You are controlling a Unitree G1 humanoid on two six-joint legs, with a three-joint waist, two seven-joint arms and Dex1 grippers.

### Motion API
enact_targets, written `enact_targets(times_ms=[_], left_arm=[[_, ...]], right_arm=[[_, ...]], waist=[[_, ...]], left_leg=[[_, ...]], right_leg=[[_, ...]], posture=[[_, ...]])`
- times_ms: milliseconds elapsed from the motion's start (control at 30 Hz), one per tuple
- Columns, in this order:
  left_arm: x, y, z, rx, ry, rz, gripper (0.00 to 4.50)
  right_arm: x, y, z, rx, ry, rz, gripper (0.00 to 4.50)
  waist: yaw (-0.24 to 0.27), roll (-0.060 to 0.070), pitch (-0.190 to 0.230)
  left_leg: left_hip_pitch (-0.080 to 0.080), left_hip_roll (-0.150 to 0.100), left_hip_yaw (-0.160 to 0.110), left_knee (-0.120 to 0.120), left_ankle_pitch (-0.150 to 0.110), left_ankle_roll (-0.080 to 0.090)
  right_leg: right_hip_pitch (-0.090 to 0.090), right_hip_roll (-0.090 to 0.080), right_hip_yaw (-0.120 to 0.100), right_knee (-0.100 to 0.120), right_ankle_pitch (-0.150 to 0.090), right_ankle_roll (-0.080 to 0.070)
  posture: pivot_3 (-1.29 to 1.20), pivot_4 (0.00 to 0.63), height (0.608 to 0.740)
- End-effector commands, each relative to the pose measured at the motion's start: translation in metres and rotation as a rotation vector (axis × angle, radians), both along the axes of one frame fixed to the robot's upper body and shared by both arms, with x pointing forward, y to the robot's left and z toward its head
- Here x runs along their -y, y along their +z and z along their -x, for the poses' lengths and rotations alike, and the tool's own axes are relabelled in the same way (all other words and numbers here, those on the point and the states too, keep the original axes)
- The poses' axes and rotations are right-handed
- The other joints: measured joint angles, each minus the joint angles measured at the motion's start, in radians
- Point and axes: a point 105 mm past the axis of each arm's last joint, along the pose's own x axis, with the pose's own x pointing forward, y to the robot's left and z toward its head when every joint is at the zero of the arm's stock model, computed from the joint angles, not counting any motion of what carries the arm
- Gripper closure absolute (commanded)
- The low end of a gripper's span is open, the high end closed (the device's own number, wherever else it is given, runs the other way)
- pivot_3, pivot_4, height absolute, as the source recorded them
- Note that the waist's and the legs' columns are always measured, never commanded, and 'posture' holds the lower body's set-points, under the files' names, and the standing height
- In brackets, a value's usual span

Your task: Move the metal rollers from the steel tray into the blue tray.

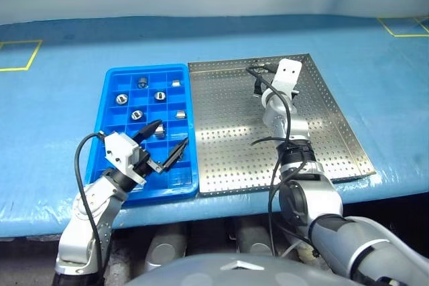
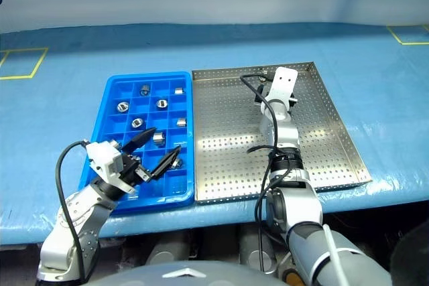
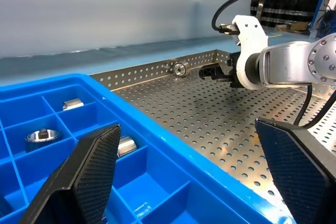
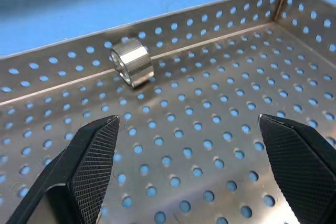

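So on the blue-covered tabletop (image 1: 60,132), going from the left: the left pincer (image 1: 165,141) hangs over the near end of the blue tray (image 1: 110,108), fingers spread wide, nothing in them. The blue tray already has a bunch of metal rollers (image 1: 137,115) sitting in separate compartments, mostly in its far and middle rows. Touching its right edge is the steel tray (image 1: 335,132), perforated floor mostly bare. The right pincer (image 4: 189,145) is stretched out over the far part of that steel tray, fingers also spread wide and holding nothing. One last roller (image 4: 132,62) lies on its side against the steel tray's far rim, just ahead of the right pincer and a bit off toward its left finger (image 4: 94,156), not touching it.
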Motion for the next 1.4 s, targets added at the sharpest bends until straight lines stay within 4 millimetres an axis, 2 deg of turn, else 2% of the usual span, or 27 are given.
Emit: enact_targets(times_ms=[33, 767, 1033, 1233, 1400], left_arm=[[0.002, 0.005, -0.001, 0.028, -0.018, 0.006, 0.0], [0.006, 0.003, -0.003, 0.033, -0.027, 0.019, 0.0], [0.004, 0.002, 0.0, 0.029, -0.012, 0.016, 0.0], [0.005, 0.002, -0.001, 0.026, -0.017, 0.018, 0.0], [0.006, 0.001, -0.002, 0.022, -0.023, 0.021, 0.0]], right_arm=[[-0.009, 0.024, 0.003, 0.083, 0.077, 0.079, 0.03], [-0.012, 0.027, 0.024, 0.076, 0.124, 0.12, 0.03], [-0.014, 0.033, 0.059, 0.097, 0.122, 0.069, 0.03], [-0.014, 0.027, 0.09, 0.068, 0.12, 0.069, 0.03], [-0.008, 0.02, 0.106, 0.03, 0.11, 0.068, 0.03]], waist=[[0.0, 0.0, 0.0], [0.0, 0.0, 0.0], [0.003, 0.0, 0.0], [0.003, 0.0, 0.0], [0.003, 0.0, 0.0]], left_leg=[[0.0, 0.0, 0.0, 0.0, 0.0, 0.0], [-0.001, 0.0, 0.0, 0.0, 0.0, 0.0], [-0.001, 0.0, 0.0, 0.0, 0.0, 0.0], [-0.001, 0.0, -0.001, 0.001, 0.0, 0.0], [-0.001, 0.0, 0.0, 0.001, 0.0, 0.0]], right_leg=[[0.0, 0.0, 0.0, 0.0, 0.0, 0.0], [-0.001, 0.0, 0.0, 0.0, 0.0, 0.001], [-0.001, 0.0, 0.0, 0.0, -0.001, 0.003], [-0.001, -0.001, -0.001, 0.0, -0.003, 0.005], [-0.001, -0.001, 0.0, 0.0, -0.006, 0.001]], posture=[[0.1, 0.15, 0.74], [0.1, 0.15, 0.74], [0.11, 0.15, 0.74], [0.1, 0.15, 0.74], [0.09, 0.15, 0.74]])
